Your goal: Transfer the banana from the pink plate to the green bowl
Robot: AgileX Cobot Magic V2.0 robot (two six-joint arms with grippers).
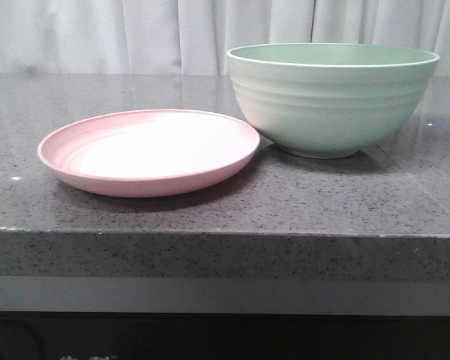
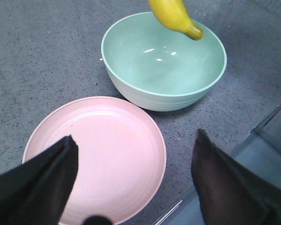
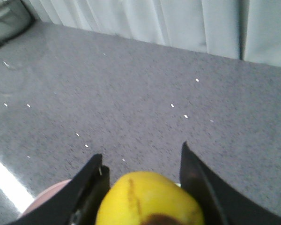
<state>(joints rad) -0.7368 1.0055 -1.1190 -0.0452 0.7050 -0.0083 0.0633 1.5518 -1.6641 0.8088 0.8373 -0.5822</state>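
Grey speckled counter (image 1: 210,210) carries the bare pink plate (image 1: 146,184) with the green bowl (image 1: 330,112) at its 2 o'clock, while the right gripper (image 3: 143,180), clamped on the banana (image 2: 175,18), hangs over the bowl, so lowering and releasing come next, the left gripper (image 2: 133,180) spread wide

Yellow banana (image 2: 174,16), pale-pink plate (image 1: 97,174), mint-green bowl (image 1: 330,105), speckled grey table (image 1: 210,214)

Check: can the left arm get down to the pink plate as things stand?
Probably yes. The left tool hangs open directly above the pink plate, which is bare. The banana is held by the right tool over the green bowl, away from that path.
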